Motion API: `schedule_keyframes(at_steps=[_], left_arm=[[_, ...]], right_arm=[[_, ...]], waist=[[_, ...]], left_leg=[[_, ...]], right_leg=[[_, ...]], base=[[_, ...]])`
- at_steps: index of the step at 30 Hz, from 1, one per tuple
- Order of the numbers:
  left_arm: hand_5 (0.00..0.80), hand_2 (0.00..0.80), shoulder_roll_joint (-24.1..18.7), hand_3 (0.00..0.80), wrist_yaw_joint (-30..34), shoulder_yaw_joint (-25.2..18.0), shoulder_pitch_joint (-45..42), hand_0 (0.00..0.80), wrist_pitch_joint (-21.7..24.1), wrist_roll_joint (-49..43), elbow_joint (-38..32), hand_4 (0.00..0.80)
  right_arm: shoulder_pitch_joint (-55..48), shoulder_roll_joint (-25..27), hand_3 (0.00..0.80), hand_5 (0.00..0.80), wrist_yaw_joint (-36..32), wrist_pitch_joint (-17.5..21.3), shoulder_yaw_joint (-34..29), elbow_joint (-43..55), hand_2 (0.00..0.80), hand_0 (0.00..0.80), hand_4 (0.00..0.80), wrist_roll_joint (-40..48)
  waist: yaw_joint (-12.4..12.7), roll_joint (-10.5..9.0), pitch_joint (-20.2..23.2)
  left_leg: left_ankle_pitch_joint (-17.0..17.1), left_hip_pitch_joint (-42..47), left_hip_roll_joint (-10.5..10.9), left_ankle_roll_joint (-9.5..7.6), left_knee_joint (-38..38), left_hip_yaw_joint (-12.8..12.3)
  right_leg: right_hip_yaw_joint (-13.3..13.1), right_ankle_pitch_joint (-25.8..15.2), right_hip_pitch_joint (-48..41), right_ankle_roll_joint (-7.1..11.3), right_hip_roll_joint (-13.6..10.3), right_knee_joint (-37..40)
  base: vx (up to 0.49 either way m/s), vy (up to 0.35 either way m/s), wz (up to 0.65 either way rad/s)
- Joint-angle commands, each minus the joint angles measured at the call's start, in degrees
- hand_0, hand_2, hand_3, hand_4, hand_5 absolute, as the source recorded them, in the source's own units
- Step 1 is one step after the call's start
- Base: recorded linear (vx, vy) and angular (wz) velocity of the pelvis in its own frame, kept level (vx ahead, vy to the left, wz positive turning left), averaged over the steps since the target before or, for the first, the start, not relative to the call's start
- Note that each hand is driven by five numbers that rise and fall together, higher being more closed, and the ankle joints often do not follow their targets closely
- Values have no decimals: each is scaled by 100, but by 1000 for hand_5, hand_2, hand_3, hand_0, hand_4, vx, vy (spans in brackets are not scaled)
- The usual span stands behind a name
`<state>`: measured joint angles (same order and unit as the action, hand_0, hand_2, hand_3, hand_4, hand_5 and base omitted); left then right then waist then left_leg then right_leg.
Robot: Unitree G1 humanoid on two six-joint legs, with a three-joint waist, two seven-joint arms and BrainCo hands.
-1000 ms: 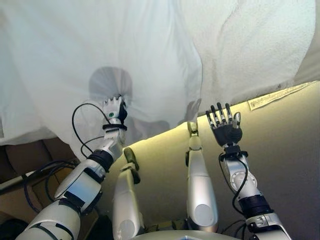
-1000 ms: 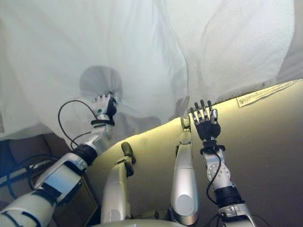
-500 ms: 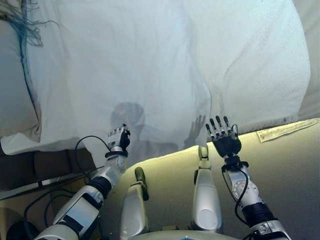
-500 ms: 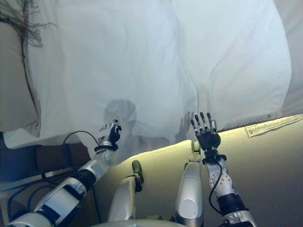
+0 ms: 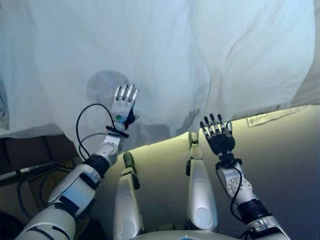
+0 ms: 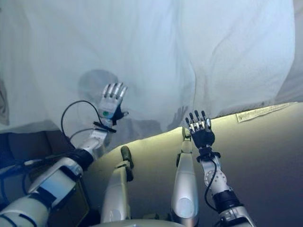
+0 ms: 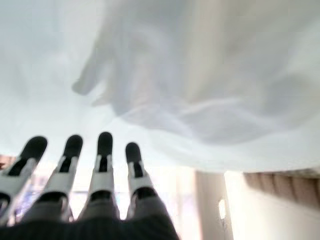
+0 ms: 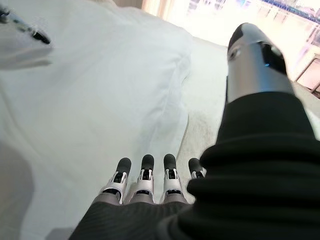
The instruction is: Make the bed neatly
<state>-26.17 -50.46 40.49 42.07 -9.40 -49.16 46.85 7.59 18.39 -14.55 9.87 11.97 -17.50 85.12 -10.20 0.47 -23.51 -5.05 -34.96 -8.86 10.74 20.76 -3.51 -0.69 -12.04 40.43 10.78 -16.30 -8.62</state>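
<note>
We're mid-smoothing: white sheet (image 5: 125, 55) drapes over the bed's near edge. Left robot hand (image 5: 124, 102) spread open above the sheet; right robot hand (image 5: 216, 134) splayed, empty, by mattress (image 5: 280, 145) edge. Next, prob.: grip hem & pull straight.

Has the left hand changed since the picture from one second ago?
Yes. The left hand was curled at the sheet; now its fingers are straight, reaching further over the sheet, past its hanging edge.
</note>
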Motion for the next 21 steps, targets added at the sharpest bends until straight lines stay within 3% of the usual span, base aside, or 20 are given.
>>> schedule_keyframes(at_steps=[1, 5, 11, 21], left_arm=[[0, 0, -408, 0, -931, -316, 257, 0, -115, -214, 3, 0], [0, 0, -369, 0, -1023, -535, 244, 0, -122, -72, 34, 0], [0, 0, -101, 0, -819, -472, 241, 0, -261, 52, 236, 0], [0, 0, -291, 0, -754, -506, 549, 0, -282, 478, 389, 0]], right_arm=[[-1, 194, 0, 0, -282, 245, -56, 657, 0, 0, 0, 56], [-88, 161, 0, 0, -397, 276, -52, 730, 0, 0, 0, 135], [100, 147, 0, 0, -430, 348, -28, 841, 0, 0, 0, 66], [422, 217, 0, 0, -301, 403, 17, 1120, 0, 0, 0, 28]], waist=[[-20, 61, -162], [-1, -4, -265], [-3, 18, -306], [16, -122, -515]], left_leg=[[1177, -396, -120, -235, -697, 45], [1174, -556, -128, -229, -567, 77], [1249, -816, -119, -201, -502, 151], [1312, -1349, -155, -177, -384, 197]], right_leg=[[-58, 191, -73, 223, -143, -358], [-17, 174, 39, 217, -132, -411], [-101, 90, 283, 208, -118, -430], [-71, 12, 705, 157, -36, -419]], base=[[-50, 14, -3], [-20, -2, 0], [-5, 22, 1], [-22, 13, -1]])
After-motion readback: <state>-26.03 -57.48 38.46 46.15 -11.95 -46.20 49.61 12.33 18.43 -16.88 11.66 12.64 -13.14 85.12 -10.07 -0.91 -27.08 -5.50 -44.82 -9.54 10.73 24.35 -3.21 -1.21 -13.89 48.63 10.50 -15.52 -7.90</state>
